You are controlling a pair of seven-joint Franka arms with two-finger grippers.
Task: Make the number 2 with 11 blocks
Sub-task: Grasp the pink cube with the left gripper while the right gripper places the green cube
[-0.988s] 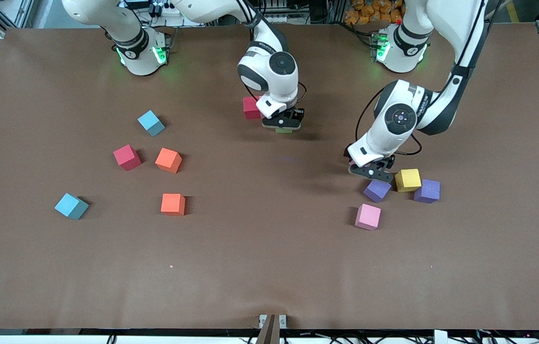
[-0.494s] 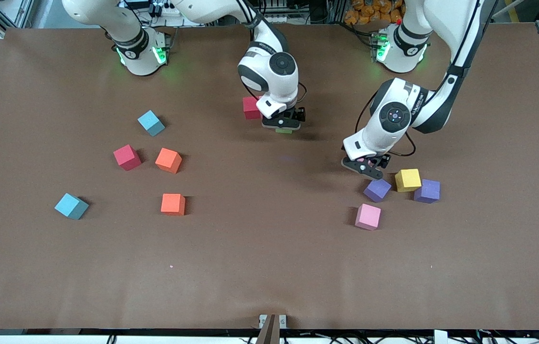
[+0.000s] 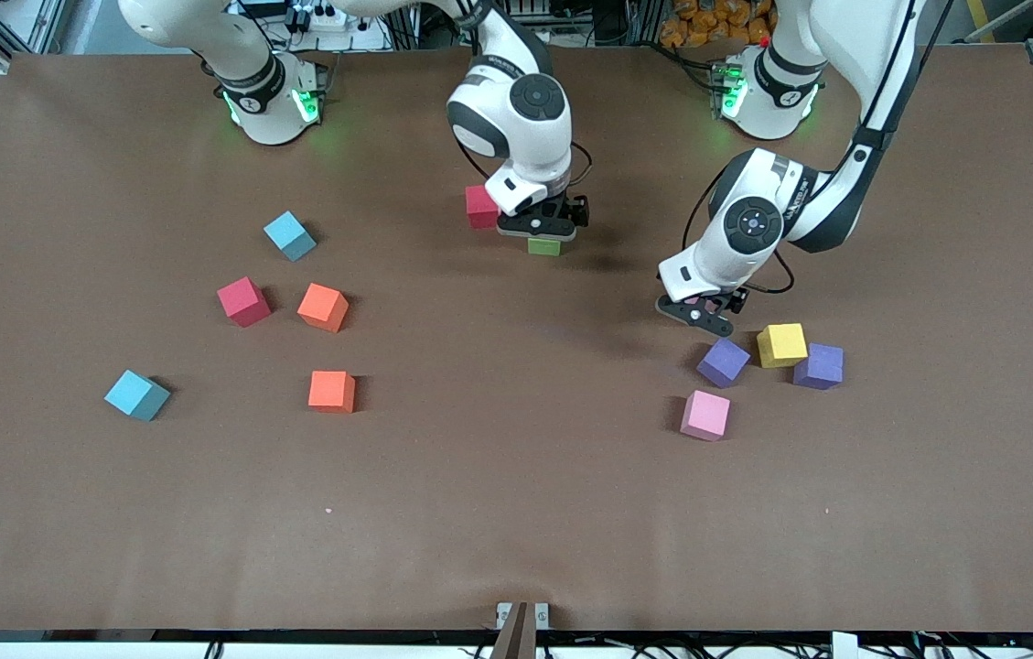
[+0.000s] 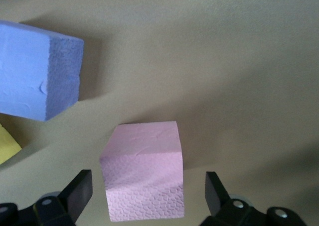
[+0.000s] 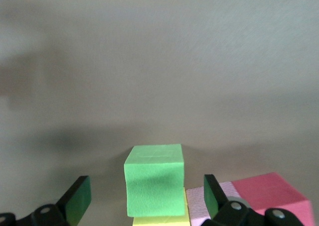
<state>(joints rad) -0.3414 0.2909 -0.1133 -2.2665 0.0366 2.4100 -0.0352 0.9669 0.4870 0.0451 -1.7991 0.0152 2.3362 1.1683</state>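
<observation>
Lying scattered, matte cubes, green block squarely upright

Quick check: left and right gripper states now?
Left gripper: open around a pink cube, not gripping it.
Right gripper: open, raised above the green cube, released.

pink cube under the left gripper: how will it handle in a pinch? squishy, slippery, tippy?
The pink cube has a pitted, matte, foam-like surface, so it is probably light, slightly compressible and grippy rather than slick. Its flat faces and squat shape should keep it from rolling or tipping. The left gripper stands open with a finger on either side, so an off-centre close might twist the cube.
</observation>
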